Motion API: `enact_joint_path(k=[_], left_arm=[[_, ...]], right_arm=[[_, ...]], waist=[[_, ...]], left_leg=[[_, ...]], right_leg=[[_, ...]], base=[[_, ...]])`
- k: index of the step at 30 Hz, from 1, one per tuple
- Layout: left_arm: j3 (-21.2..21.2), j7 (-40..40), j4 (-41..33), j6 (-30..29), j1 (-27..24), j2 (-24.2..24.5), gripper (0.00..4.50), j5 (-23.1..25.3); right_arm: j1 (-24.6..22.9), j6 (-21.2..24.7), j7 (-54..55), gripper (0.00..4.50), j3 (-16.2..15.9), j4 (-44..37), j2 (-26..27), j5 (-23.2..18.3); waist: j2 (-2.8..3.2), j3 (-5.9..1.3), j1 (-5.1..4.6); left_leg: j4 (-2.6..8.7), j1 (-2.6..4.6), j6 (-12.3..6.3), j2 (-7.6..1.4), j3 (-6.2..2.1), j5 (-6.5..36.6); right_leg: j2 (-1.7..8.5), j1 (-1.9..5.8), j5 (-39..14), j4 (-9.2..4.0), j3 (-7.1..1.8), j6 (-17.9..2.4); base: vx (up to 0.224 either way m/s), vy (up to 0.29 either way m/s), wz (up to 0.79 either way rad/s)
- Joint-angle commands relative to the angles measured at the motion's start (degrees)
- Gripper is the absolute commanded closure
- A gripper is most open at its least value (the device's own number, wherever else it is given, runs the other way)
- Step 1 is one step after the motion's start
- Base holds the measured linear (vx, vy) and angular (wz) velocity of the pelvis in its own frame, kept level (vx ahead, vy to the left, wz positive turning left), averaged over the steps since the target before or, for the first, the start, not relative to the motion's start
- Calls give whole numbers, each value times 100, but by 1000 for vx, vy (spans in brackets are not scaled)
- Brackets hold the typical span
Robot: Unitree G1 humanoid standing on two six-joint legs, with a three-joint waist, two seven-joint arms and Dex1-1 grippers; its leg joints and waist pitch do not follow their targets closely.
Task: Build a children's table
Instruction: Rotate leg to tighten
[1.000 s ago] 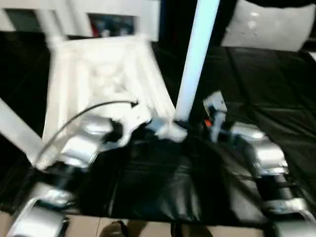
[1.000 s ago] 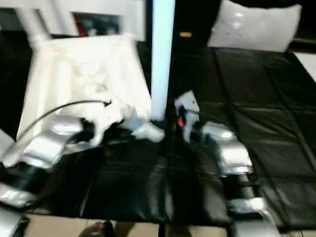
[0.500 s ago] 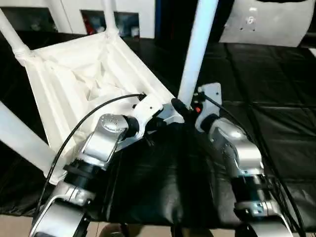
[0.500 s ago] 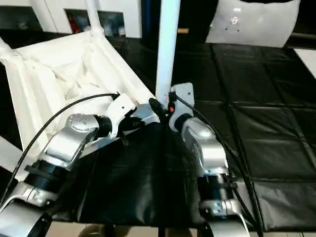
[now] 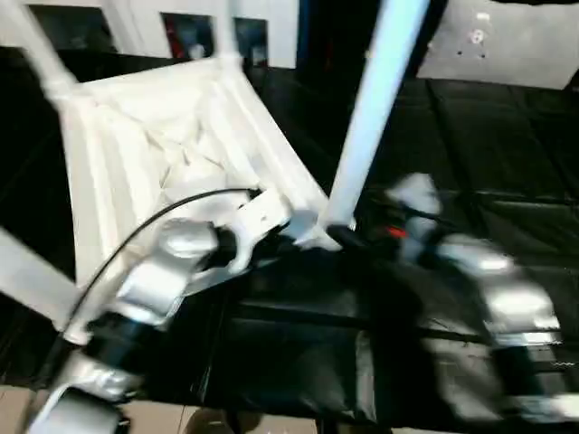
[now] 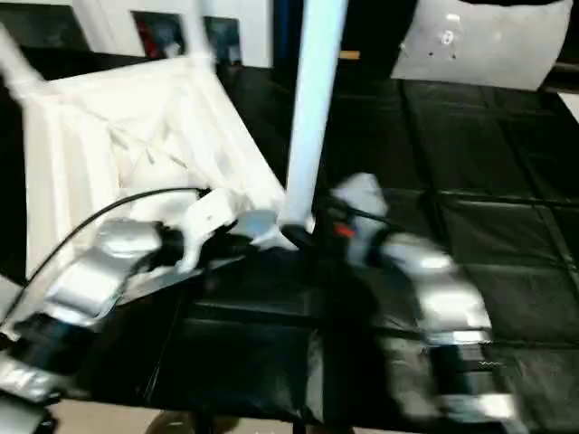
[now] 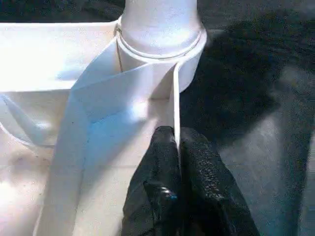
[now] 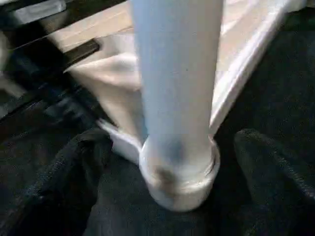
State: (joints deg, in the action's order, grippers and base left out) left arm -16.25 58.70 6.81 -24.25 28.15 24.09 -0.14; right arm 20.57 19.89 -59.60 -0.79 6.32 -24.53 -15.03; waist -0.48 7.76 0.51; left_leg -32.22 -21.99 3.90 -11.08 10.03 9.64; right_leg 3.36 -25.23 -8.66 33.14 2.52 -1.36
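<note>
The children's table lies upside down on the black mat, its white ribbed tabletop facing up. A white leg stands upright in the near corner socket. My left gripper is shut on the tabletop's thin rim just beside that socket. My right gripper is open, one finger on each side of the leg's base, both clear of it. Other legs rise at the far left corner, the far corner and the left edge.
A black quilted mat covers the work surface and stretches away to the right. A white cabinet stands behind the table. A pale panel leans at the back right. A strip of floor shows at the near edge.
My right gripper's fingers have spread wide off the leg's base. My left gripper keeps its pinch on the rim. The head camera has shifted.
</note>
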Motion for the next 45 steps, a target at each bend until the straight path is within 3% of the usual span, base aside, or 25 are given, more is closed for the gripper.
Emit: enact_joint_path(k=[1,10,17,24,26,35,41,45], left_arm=[[-138,488,-237,254,-104,175,450,-143],[-330,1379,-532,520,-230,698,450,-406],[-559,1702,-587,725,-171,749,450,-448],[-610,1745,-479,827,-81,752,450,-398],[-613,1756,-458,853,-68,777,450,-396],[-602,1774,-414,938,-83,858,450,-393],[-539,1571,-436,783,-125,760,450,-441],[-393,867,-632,176,-160,458,450,-372]], right_arm=[[-46,-124,-435,5,-7,-97,-255,-143],[77,-256,-1427,5,-227,44,-526,-434],[355,-345,-1710,86,-594,402,-330,-377],[531,-280,-1934,136,-813,644,-265,-387],[561,-241,-1991,169,-846,673,-289,-422],[627,-185,-2274,239,-912,769,-397,-478],[469,70,-2123,249,-933,542,-263,-621],[58,229,-955,249,-786,155,161,-458]], waist=[[-16,-396,16],[1,-441,61],[4,-473,184],[-13,-449,228],[-26,-443,223],[-29,-473,228],[-34,-453,235],[-43,-416,228]], left_leg=[[297,89,-642,-179,2,889],[265,119,-773,-192,12,640],[240,122,-745,-195,19,560],[243,111,-489,-187,9,897],[241,107,-443,-176,5,938],[213,97,-572,-174,14,679],[223,101,-521,-176,11,772],[242,94,-379,-180,9,870]], right_leg=[[363,423,-1078,-331,-243,-1384],[348,401,-759,-276,-234,-1544],[357,408,-623,-217,-232,-1630],[371,399,-1262,-261,-246,-1422],[367,393,-1454,-278,-246,-1340],[350,393,-1060,-229,-240,-1424],[348,386,-1262,-246,-240,-1368],[359,361,-1554,-281,-253,-1238]], base=[[0,0,0],[0,0,0],[0,0,0],[0,0,0],[0,0,0],[0,0,0],[0,0,0],[0,0,0]])
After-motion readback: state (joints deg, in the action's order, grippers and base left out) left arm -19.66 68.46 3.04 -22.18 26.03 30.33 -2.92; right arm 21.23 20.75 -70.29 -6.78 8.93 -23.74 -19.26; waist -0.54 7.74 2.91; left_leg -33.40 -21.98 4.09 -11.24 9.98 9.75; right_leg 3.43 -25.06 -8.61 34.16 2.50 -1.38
